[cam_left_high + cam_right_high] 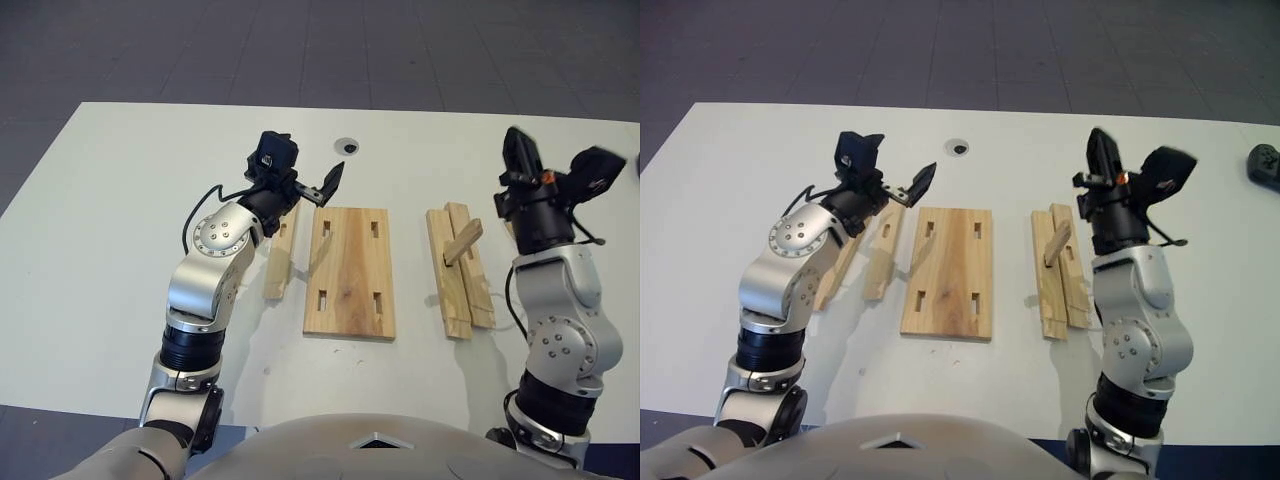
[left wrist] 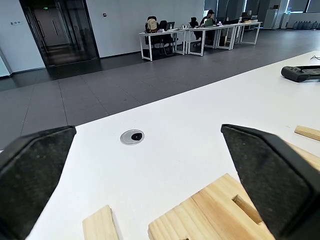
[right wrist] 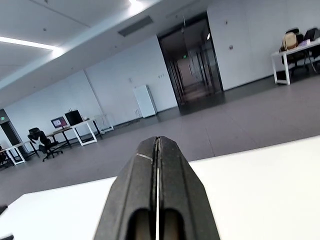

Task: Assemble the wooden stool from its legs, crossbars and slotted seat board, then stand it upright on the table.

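The wooden stool lies mostly in loose parts. Its pale rectangular four-slot seat board (image 1: 349, 271) sits flat on the white counter (image 1: 120, 250) between the claws, just beside the left claw (image 1: 295, 185). That claw hangs wide open and empty over the pale wooden leg pieces (image 1: 277, 262) beneath it. The right claw (image 1: 520, 152) is pressed closed on nothing, with a heap of pale legs and crossbars (image 1: 460, 270) on its inner side. Assembly looks barely started. Next, the right claw would likely need to open, drop to the leg pieces and close squarely.
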Robot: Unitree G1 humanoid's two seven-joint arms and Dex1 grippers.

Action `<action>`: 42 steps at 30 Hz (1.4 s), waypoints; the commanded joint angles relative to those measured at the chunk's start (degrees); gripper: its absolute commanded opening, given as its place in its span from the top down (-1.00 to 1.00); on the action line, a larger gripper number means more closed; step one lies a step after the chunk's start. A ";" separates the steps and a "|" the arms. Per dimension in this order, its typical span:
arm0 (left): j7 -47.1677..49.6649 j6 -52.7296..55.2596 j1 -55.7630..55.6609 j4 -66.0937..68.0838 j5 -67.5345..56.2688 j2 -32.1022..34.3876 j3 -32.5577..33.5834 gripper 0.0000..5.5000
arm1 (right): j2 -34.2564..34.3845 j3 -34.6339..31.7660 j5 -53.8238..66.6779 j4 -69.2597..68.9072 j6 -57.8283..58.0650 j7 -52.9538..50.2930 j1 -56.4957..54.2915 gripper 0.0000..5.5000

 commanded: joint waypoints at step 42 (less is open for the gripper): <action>1.35 2.06 0.61 -2.21 -0.27 -1.00 -0.85 -0.96 | -0.70 6.79 -6.82 7.16 -3.57 10.75 18.00 0.99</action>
